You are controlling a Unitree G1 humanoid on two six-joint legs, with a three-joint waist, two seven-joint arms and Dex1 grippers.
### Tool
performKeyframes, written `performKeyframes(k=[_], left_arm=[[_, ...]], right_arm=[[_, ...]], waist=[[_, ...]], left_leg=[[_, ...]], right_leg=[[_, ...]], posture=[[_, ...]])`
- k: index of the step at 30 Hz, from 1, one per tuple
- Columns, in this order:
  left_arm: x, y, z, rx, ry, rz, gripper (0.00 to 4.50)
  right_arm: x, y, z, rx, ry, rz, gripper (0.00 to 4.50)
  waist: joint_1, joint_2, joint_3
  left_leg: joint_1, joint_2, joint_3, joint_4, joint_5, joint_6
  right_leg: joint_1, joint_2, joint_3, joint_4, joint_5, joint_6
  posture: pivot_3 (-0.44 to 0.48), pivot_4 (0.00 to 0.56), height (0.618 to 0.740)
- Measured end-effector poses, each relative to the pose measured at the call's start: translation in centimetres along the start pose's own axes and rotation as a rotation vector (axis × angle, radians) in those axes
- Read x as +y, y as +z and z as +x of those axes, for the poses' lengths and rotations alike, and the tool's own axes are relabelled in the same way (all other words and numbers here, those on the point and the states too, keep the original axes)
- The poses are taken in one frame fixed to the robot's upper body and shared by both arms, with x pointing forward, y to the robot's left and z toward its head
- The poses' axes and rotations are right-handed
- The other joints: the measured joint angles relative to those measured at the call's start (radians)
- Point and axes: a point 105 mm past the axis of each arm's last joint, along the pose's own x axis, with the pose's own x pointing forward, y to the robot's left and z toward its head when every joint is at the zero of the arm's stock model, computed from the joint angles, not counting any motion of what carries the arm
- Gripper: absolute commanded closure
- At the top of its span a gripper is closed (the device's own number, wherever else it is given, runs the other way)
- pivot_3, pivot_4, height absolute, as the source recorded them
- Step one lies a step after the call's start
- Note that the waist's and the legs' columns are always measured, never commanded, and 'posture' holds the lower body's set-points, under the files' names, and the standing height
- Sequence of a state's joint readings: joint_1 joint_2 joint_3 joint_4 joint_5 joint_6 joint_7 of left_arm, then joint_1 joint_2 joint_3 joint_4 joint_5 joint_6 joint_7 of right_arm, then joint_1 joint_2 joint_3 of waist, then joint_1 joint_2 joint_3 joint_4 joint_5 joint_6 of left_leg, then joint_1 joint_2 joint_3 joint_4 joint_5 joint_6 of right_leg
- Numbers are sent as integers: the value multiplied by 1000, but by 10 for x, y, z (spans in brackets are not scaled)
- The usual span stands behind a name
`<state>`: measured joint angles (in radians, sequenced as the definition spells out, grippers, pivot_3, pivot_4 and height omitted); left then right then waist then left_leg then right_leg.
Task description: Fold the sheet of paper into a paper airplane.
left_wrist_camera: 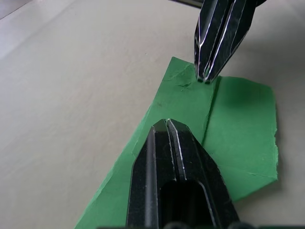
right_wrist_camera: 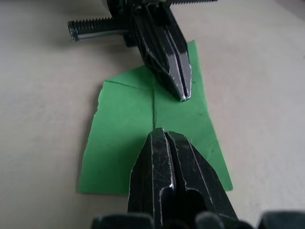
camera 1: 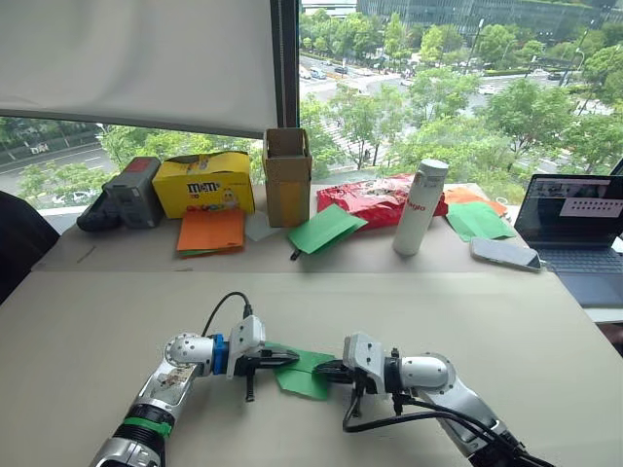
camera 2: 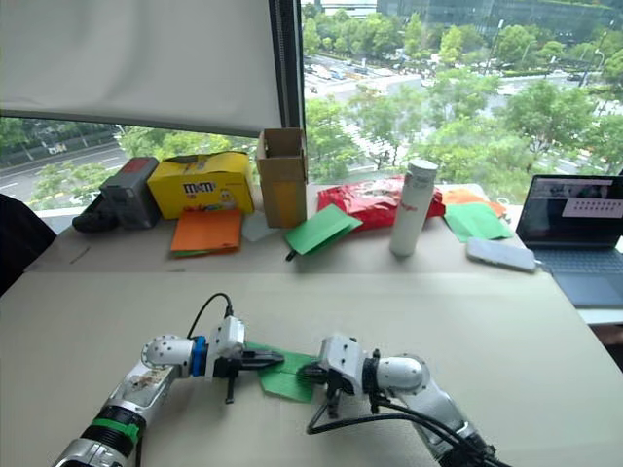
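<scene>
a: a pale tabletop [camera 1: 117, 321] by a high window over treetops and a road. at the far edge, around 12 o'clock, sit a yellow candy box [camera 1: 204, 183], a cardboard box [camera 1: 287, 175], a red bag [camera 1: 375, 199] and a white bottle [camera 1: 421, 206]; a laptop [camera 1: 574, 229] and a phone [camera 1: 504, 253] lie toward 2 o'clock, orange paper [camera 1: 211, 232] toward 11.

b: and the sheet of paper [camera 1: 304, 375]?

a: flat on the table at 6 o'clock, partly folded, between the two arms. the left gripper [camera 1: 292, 359] comes in from 9 o'clock, the right gripper [camera 1: 326, 371] from 3 o'clock. each has its fingers pressed together, tips down on the green sheet, pinching nothing.

b: what could go wrong?

a: my guess: the paper is thin and light. if one tip slides along the crease while the other lifts or presses too lightly, the sheet could skid or turn and the fold would go crooked. a hard drag might tear the ragged edge.

b: do the views differ?

a: yes. the head views give the whole table but hide the creases under the fingers. the left wrist view shows a centre crease, the right tip planted just beside it near the sheet's far edge, and a rough edge. the right wrist view shows a diagonal crease at a corner and the left tip resting just beside the centre crease.
</scene>
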<state>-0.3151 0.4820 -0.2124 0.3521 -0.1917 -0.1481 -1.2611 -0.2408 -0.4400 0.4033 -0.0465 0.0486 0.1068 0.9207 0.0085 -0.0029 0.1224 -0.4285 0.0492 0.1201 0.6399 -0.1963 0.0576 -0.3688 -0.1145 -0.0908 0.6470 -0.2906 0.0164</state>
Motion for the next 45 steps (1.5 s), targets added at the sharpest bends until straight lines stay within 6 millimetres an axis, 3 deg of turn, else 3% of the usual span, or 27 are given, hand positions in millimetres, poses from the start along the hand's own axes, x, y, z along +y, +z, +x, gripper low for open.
performKeyframes(k=[14, 22, 28, 32, 37, 40, 45], left_arm=[[-11, -3, 7, 41, 37, 173, 4500], [-21, -3, -7, 84, -25, 250, 4500], [-20, 7, -13, 27, 5, 68, 4500], [6, 19, -36, -22, 154, -42, 4500], [26, 13, -63, 23, 287, -71, 4500], [19, 8, -61, 28, 272, -92, 4500], [6, 14, -40, -3, 191, -84, 4500]], right_arm=[[-4, -3, 7, 52, -8, 23, 4456], [-4, 0, 12, 51, 2, 20, 4456], [-4, 2, 13, 51, 9, 12, 4456], [-5, 2, 13, 50, 7, 10, 4456], [-6, 4, 10, 51, 5, 1, 4456], [-7, 5, 8, 56, 6, -6, 4456], [-10, 6, 4, 71, 7, -17, 4456]], waist=[[0, 4, -3], [-13, 4, -3], [-17, 0, 0], [-19, -3, 2], [-19, -3, 4], [-16, -6, 8], [-7, -8, 11]], left_leg=[[5, 1, 0, -1, -4, -7], [6, 1, 1, -6, -4, -8], [4, 1, 1, -6, -3, -9], [4, 1, 0, -7, -3, -9], [4, 0, 0, -7, -3, -9], [3, 0, 0, -7, -3, -10], [2, 0, 0, -7, -3, -10]], right_leg=[[3, -7, 0, 0, -1, 0], [2, -7, 0, -2, -1, 0], [1, -6, 0, -1, -3, 3], [1, -7, -1, -1, -5, 7], [0, -7, -1, -2, -5, 6], [-1, -8, -1, -2, -4, 4], [-1, -10, -1, -3, -1, 1]], posture=[[0, 150, 740], [0, 150, 740], [0, 150, 740], [0, 150, 740], [0, 150, 740], [0, 150, 740], [0, 150, 740]])
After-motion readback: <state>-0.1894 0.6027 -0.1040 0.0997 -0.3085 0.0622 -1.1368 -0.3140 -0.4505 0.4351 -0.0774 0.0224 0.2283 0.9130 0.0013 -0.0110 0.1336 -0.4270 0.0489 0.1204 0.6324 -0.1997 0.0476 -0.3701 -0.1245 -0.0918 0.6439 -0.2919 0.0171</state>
